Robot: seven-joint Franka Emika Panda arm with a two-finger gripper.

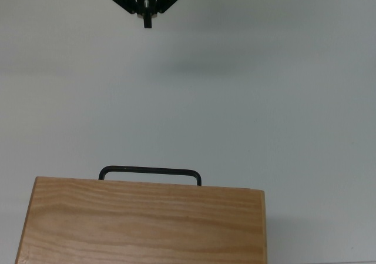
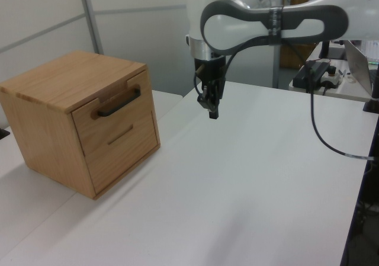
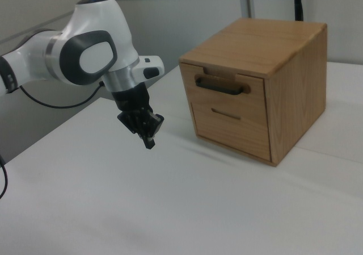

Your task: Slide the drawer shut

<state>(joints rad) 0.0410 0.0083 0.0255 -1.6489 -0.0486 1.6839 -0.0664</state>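
Observation:
The drawer (image 2: 112,121) sits flush in the front of a light wood cabinet (image 2: 65,79), its front panel level with the cabinet face and its black bar handle (image 2: 120,102) sticking out. The same drawer (image 3: 229,104) and handle (image 3: 222,87) show in the right view, and only the handle (image 1: 150,173) shows in the top view. My gripper (image 2: 212,113) hangs above the white table, well away from the cabinet, fingers together and pointing down, holding nothing. It appears at the top edge of the top view (image 1: 147,23) and left of the cabinet in the right view (image 3: 149,143).
The white table (image 2: 249,177) spreads wide around the cabinet. A black cable (image 2: 331,147) loops from the arm over the table's far side in the left view. A lower drawer front with a slot (image 3: 226,114) sits under the handle.

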